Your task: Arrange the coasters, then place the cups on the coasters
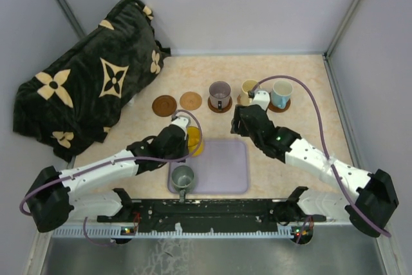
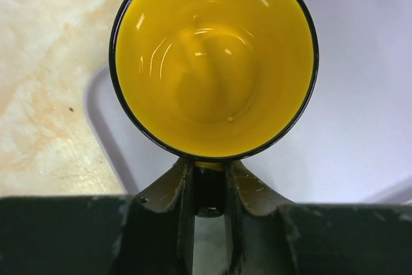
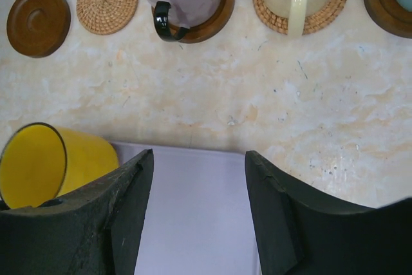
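My left gripper (image 2: 209,165) is shut on the handle of the yellow-orange cup (image 2: 215,62), which is over the left corner of the lavender tray (image 2: 360,94). From above, that cup (image 1: 195,141) sits at the tray's far-left corner. A grey-green cup (image 1: 182,176) stands on the tray's near-left part. A bare dark coaster (image 1: 165,104) and a bare tan coaster (image 1: 190,100) lie in the row. The mauve cup (image 1: 219,93), cream cup (image 1: 249,88) and light blue cup (image 1: 281,93) each stand on a coaster. My right gripper (image 3: 199,159) is open and holds nothing, above the tray's far edge.
A dark floral blanket (image 1: 90,88) is heaped at the back left. Grey walls close in the table on three sides. The lavender tray (image 1: 222,165) lies at the near middle between both arms.
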{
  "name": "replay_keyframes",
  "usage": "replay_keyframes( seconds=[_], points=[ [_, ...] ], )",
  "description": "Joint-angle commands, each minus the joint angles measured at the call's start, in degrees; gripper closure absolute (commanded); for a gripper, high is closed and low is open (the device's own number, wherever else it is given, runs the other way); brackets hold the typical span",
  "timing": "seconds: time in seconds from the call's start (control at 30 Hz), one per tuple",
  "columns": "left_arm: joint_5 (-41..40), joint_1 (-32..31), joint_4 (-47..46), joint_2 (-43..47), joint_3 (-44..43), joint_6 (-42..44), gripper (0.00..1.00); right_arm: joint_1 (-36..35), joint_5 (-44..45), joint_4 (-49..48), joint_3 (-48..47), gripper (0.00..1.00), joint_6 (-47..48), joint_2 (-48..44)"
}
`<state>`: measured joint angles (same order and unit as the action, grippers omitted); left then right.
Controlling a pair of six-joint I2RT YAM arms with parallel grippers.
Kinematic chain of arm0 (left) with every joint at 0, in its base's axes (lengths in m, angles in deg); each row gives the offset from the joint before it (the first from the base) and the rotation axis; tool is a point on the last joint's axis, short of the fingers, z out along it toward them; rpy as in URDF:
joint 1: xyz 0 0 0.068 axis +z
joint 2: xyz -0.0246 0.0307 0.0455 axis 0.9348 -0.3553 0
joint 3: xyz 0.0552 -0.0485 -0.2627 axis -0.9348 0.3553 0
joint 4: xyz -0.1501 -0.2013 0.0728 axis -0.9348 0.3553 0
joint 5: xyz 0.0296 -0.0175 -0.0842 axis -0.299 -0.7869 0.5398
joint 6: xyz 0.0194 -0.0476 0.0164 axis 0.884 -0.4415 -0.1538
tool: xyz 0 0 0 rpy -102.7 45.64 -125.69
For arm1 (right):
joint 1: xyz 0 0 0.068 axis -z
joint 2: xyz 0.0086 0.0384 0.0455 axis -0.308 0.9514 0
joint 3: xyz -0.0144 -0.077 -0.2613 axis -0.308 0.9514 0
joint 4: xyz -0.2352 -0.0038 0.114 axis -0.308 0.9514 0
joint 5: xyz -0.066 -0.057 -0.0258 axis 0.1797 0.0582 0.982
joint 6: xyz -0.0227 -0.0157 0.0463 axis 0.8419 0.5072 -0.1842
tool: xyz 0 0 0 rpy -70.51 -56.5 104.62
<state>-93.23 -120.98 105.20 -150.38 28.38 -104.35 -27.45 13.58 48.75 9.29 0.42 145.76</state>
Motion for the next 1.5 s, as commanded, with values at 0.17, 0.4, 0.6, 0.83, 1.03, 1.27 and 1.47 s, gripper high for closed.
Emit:
replay_keyframes(
  seconds=[0.17, 0.4, 0.6, 0.83, 1.03, 1.27, 1.47],
  points=[
    [-12.60, -0.07, -9.93, -1.22, -10.19, 3.34, 1.00, -0.59, 4.24, -1.20, 3.62, 0.41, -1.13, -7.07],
    [-23.56, 0.28, -14.81, -10.22, -16.98, 7.05, 1.00, -0.58, 4.26, -1.66, 7.52, 0.42, -1.18, -11.70],
    [-26.01, 3.61, -15.17, -21.92, -26.05, 11.12, 1.00, -0.66, 2.38, -1.71, 10.50, 0.44, -2.34, -15.33],
    [-17.83, 11.28, -13.35, -29.88, -33.14, 10.43, 1.00, -0.67, 4.20, 1.38, 11.40, 0.45, -3.70, -18.50],
    [-13.66, 15.40, -14.28, -34.22, -35.63, 11.12, 1.00, -0.67, 4.99, 2.57, 11.01, 0.45, -3.51, -18.55],
    [-11.51, 16.37, -14.71, -38.15, -37.63, 10.30, 1.00, -0.67, 4.21, 2.02, 10.54, 0.45, -3.53, -16.75],
    [-11.52, 16.92, -14.54, -40.00, -38.64, 9.35, 1.00, -0.67, 3.81, 1.84, 10.61, 0.45, -3.53, -16.38]
  ],
)
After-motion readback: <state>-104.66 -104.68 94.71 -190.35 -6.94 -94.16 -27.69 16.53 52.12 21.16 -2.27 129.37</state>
